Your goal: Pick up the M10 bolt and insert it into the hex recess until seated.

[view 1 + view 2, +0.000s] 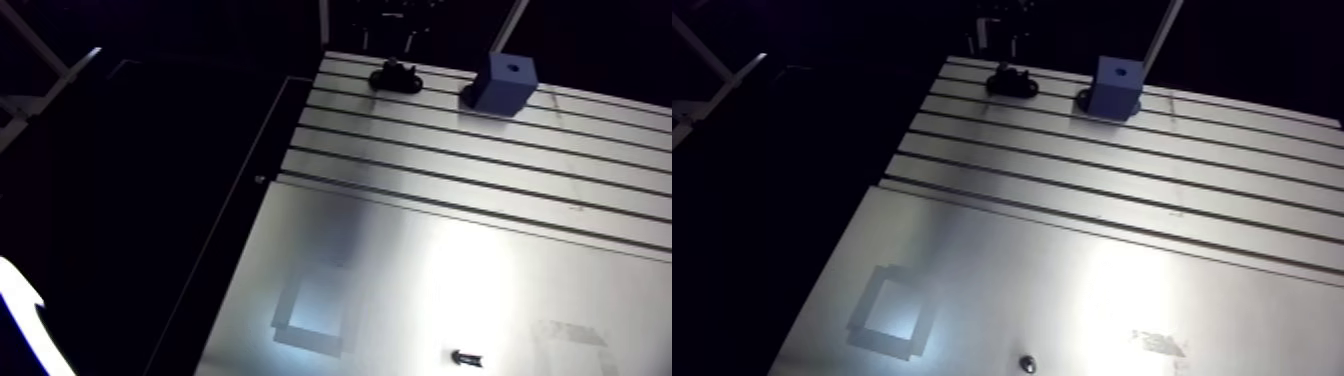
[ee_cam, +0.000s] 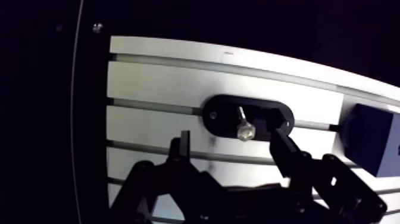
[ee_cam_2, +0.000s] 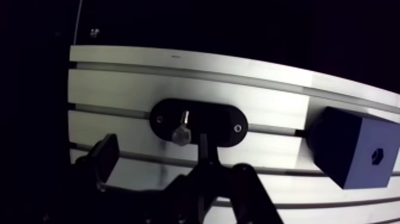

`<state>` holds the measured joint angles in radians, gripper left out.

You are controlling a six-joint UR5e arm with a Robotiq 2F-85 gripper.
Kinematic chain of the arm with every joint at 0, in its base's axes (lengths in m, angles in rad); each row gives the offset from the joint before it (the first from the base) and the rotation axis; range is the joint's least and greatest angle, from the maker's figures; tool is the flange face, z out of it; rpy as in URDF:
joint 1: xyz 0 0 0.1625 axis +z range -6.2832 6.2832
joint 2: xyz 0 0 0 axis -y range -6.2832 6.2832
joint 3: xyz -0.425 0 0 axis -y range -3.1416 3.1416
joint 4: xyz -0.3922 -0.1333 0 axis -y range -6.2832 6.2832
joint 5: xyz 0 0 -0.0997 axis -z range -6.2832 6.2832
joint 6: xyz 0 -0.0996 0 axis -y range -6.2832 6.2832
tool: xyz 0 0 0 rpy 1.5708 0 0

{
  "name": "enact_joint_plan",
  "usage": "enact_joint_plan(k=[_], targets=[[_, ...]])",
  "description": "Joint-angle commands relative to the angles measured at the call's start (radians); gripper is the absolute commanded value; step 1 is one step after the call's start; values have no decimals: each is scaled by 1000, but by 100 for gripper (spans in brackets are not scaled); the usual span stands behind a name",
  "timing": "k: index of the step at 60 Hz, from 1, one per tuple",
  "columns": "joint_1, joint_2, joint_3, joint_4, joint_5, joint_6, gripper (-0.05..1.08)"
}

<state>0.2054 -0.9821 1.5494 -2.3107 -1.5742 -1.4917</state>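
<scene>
The black oval plate (image 2: 221, 123) sits on the table (image 1: 400, 250) close to its far edge, near the far left corner, with 1 screw at each of its 2 ends. It carries the M10 bolt (image 2: 243, 126). The bolt's hex head is on the side toward the gripper, and its shank points away toward the far edge, so the long axis runs across the table's slots with a slight slant. Whether it lies flat on the plate or stands raised cannot be told.

The blue block (image 3: 342, 149) stands beside the plate along the same far edge, apart from it. The hex recess (image 3: 376, 156) is in its top face. The bolt is well clear of the block.

In the wrist view the gripper (image 2: 231, 140) is released. Its 2 fingers are spread with nothing clamped, and the bolt head is just ahead of the gap between them.

Near the table's near edge, on the smooth part, lies 1 small dark item (image 1: 467, 357), too small to identify
</scene>
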Motion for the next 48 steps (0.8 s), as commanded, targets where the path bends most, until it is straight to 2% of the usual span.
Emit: enact_joint_plan(k=[1, 18, 34, 48], targets=[[0, 7, 1, -2, 0, -2, 25], [-1, 15, 0, -5, -2, 9, 25], [-1, 17, 2, -33, -14, 41, 25], [-3, 27, 1, -33, -14, 64, 25]])
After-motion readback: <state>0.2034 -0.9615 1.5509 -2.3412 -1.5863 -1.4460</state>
